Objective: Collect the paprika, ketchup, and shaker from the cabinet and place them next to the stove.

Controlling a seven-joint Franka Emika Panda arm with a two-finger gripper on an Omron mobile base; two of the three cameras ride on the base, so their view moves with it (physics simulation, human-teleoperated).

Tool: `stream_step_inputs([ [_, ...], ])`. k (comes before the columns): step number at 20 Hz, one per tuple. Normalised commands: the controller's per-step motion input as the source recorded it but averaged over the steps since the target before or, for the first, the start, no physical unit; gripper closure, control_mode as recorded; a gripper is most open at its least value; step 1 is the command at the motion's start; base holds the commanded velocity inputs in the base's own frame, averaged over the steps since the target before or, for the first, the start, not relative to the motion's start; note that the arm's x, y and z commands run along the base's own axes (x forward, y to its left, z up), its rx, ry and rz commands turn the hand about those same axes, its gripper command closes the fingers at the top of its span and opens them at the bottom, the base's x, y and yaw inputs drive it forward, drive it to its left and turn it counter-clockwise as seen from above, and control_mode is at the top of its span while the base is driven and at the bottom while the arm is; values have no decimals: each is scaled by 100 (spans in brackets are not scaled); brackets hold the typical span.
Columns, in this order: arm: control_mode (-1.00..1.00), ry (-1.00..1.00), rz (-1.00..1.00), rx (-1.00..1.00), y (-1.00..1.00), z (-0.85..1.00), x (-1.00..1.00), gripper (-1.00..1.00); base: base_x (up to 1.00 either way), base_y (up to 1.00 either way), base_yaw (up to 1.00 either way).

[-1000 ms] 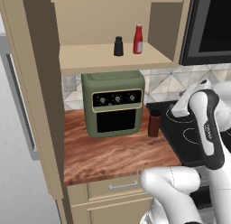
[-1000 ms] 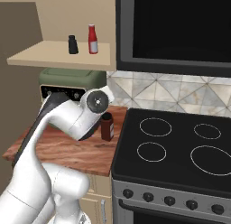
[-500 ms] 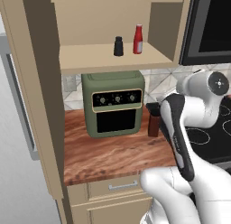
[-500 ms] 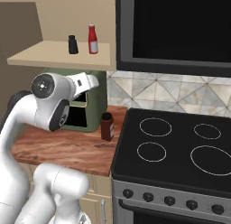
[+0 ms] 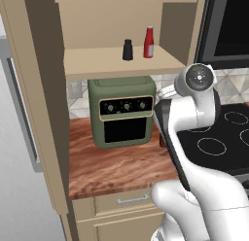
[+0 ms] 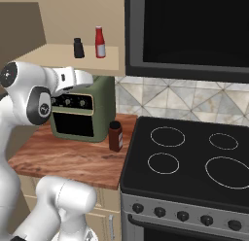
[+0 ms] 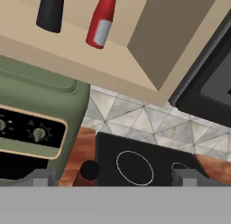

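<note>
Left base view — the arm has swung up and leftward in the last second: its wrist, which hung low over the stove (image 5: 228, 138), now stands raised beside the toaster oven (image 5: 122, 110), just under the cabinet (image 5: 116, 60) shelf. The shaker (image 5: 127, 49) and the ketchup (image 5: 149, 42) stand side by side toward the right end of that shelf, untouched. I judge the arm is heading back up for the next bottle.

Right base view — the paprika (image 6: 115, 136) stands upright on the bench (image 6: 68, 160), at its right edge just beside the stove (image 6: 194, 160) and near the oven's (image 6: 83, 111) front right corner; it has not shifted, so one of three items looks delivered. The shaker (image 6: 78, 47) and ketchup (image 6: 100, 42) sit near the shelf's right front corner. The hand points toward the oven, below the shelf edge.

Hand view — the pincer (image 7: 115, 177) is spread wide and empty, its tips well apart. The shaker (image 7: 49, 11) and ketchup (image 7: 103, 20) show on the shelf above; the paprika's black cap (image 7: 89, 170) shows below, by the stove's corner.

The bench is wood-grained, with a drawer beneath; grey triangle tiles line the wall, and a dark microwave hangs over the stove.
</note>
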Motion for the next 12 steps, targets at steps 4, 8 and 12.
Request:
stream_step_inputs([
  [4,-100,0,-17,0,17,50,-3,-100,0,0,0],
  [8,-100,0,-9,2,11,47,-1,-100,0,0,0],
  [12,-100,0,-1,9,0,33,-6,-100,0,0,0],
])
